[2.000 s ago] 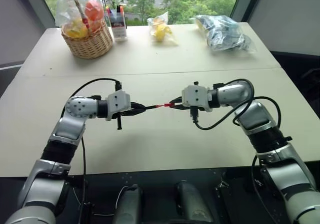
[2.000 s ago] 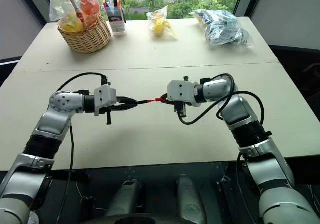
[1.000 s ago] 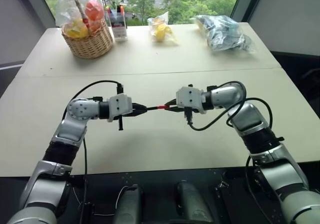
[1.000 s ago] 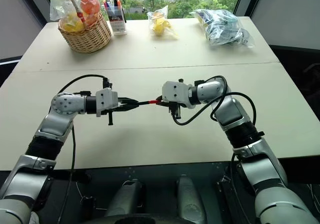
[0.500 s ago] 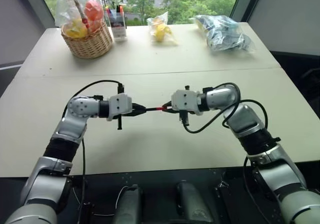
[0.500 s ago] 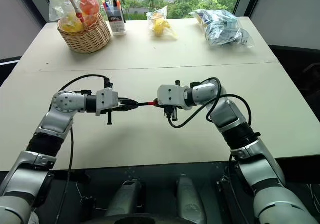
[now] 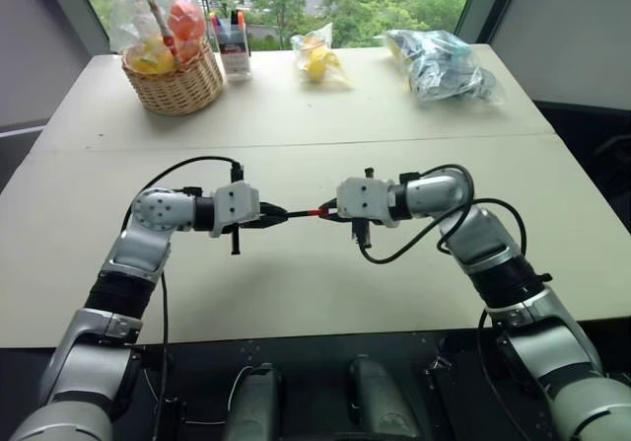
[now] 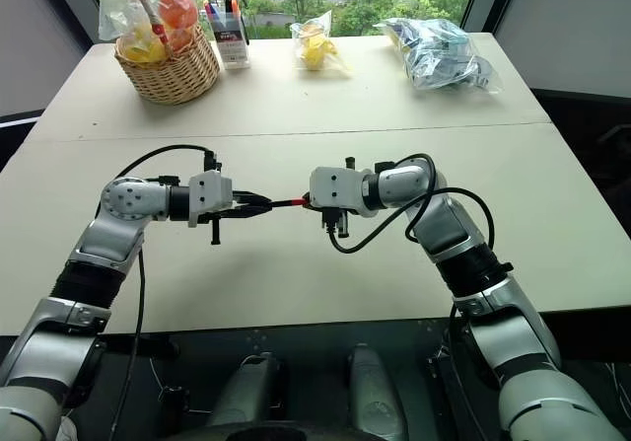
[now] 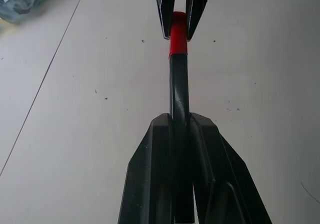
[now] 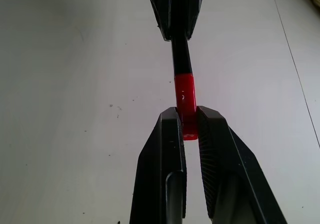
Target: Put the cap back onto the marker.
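Marker (image 7: 294,214) between left claw (image 7: 277,214) and right claw (image 7: 325,212), above table (image 7: 325,115).

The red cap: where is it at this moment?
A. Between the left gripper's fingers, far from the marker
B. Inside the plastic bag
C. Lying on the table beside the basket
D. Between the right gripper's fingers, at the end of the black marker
D: the right gripper is shut on the red cap, which meets the end of the black marker held by the left gripper.

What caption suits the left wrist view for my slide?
Left gripper holds the marker while the right gripper seats the cap above the table.
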Controlling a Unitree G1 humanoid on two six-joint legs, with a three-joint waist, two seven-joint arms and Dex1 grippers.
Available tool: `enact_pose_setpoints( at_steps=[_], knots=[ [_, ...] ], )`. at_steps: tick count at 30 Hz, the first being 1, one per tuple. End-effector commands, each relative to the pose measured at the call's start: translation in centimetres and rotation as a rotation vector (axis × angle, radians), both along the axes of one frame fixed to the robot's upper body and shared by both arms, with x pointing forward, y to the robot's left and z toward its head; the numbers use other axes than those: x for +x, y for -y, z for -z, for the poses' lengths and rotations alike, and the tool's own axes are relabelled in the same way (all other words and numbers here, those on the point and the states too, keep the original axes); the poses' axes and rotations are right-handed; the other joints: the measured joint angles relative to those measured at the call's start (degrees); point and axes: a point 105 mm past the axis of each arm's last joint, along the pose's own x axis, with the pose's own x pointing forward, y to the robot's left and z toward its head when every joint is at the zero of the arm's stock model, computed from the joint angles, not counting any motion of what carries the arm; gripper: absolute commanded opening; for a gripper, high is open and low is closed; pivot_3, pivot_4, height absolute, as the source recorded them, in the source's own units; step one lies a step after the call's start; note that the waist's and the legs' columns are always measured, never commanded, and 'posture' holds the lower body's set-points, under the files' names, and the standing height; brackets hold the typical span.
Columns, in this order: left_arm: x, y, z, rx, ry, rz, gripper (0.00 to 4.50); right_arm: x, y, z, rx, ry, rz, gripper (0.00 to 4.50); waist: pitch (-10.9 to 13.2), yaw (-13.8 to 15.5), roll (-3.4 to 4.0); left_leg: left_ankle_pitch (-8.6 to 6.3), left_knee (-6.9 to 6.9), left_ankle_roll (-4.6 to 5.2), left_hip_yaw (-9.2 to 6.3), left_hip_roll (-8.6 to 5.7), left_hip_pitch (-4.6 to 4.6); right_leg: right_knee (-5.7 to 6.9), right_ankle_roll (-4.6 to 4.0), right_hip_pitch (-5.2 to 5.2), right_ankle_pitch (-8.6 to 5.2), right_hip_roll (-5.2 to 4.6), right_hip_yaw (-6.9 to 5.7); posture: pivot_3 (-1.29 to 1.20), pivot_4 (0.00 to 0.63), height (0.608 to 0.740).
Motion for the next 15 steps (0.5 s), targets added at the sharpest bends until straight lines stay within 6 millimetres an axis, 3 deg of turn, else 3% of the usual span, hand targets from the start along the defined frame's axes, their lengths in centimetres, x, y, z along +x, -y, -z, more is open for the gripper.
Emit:
enact_pose_setpoints(
  at_steps=[1, 4, 11, 15],
  knots=[
    [-0.1, 1.7, -2.6, -0.085, 0.093, 0.034, 0.0, -2.3, -3.4, -1.8, 0.057, 0.082, -0.181, 0.02, 0.0, 0.0, 0.0, 0.0, 0.0, 0.0, 0.0, 0.0, 0.0, 0.0, 0.0, 0.0, 0.0, 0.0, 0.0, 0.0, 0.15, 0.74],
    [0.0, 0.9, -2.5, -0.087, 0.086, -0.003, 0.0, -1.7, -2.8, -1.7, 0.057, 0.084, -0.153, 0.02, 0.0, 0.0, 0.0, 0.0, 0.0, 0.0, 0.0, 0.0, 0.0, 0.0, 0.0, 0.0, 0.0, 0.0, 0.0, 0.0, 0.15, 0.74],
    [-0.4, -3.2, -0.9, -0.078, 0.045, -0.169, 0.0, -0.5, -0.6, -1.4, 0.013, 0.095, -0.086, 3.35, 0.0, -0.27, -0.01, 0.0, -0.01, 0.0, -0.02, 0.03, 0.0, 0.04, 0.0, -0.05, 0.0, 0.03, 0.02, 0.0, 0.15, 0.74],
    [-0.9, -5.5, 0.0, -0.078, 0.016, -0.279, 0.0, 0.0, 0.5, -2.3, 0.041, 0.092, -0.039, 3.35, 0.0, -0.01, -0.01, 0.0, -0.01, 0.0, -0.02, 0.02, 0.0, 0.05, 0.0, -0.06, 0.0, 0.0, 0.01, 0.0, 0.15, 0.74]
  ],
)
